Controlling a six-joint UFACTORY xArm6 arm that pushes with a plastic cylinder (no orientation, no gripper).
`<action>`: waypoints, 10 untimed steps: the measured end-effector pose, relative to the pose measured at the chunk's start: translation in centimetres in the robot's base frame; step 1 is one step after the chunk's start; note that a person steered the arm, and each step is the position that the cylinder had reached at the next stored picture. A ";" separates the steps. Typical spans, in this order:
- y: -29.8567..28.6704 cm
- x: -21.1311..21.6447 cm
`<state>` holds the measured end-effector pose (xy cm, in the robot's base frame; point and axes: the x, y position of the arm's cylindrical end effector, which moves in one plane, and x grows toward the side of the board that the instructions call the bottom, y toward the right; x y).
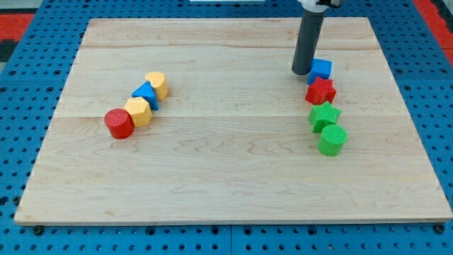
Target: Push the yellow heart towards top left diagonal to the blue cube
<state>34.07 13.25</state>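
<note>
The yellow heart [157,84] lies at the view's left, at the upper end of a diagonal row of blocks. The blue cube [320,69] sits at the view's upper right. My tip [302,73] rests on the board just left of the blue cube, touching or nearly touching it. The tip is far to the right of the yellow heart.
A blue triangle [145,93], a yellow hexagon [139,111] and a red cylinder [119,123] run down-left from the heart. Below the blue cube stand a red star [320,91], a green star [324,115] and a green cylinder [332,139]. The wooden board [226,177] sits on a blue pegboard.
</note>
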 end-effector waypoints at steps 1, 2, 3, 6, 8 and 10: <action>-0.6 -0.2; -8.8 -1.1; -20.2 -3.9; -34.3 5.6; -25.8 3.6; -18.3 -0.6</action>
<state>33.43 -5.03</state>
